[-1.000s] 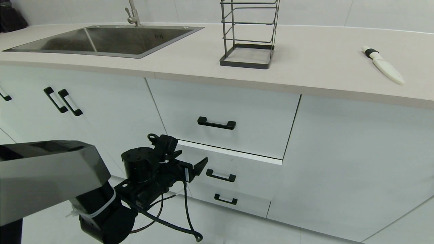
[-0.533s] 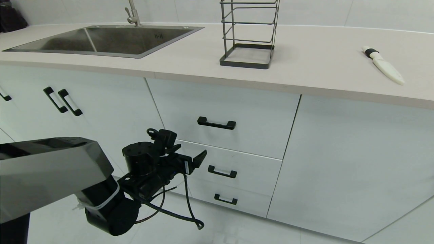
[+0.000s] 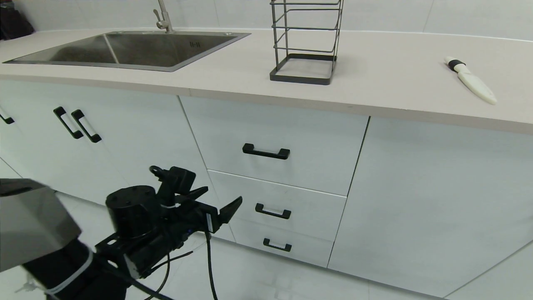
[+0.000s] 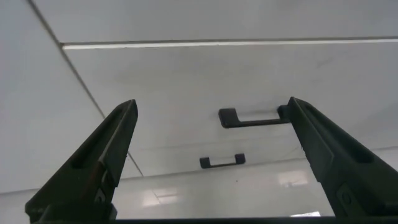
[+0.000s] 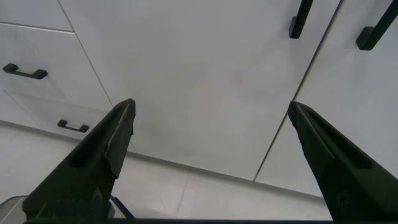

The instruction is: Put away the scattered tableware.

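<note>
One pale knife [image 3: 470, 80] lies flat on the countertop [image 3: 374, 75], far right, well apart from both grippers. It looks light, stiff and probably slippery; I'd take it by the dark-banded handle end. The left gripper [image 3: 215, 201] hangs low before the drawers [image 3: 291, 196], jaws spread wide, empty. The right gripper [image 5: 211, 109] is likewise spread, holding nothing.

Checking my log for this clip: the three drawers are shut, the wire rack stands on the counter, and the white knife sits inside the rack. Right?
Not quite. In the head view the white knife lies flat on the counter, off to the right of the wire rack and apart from it. The three drawers are shut and the rack does stand on the counter.
</note>
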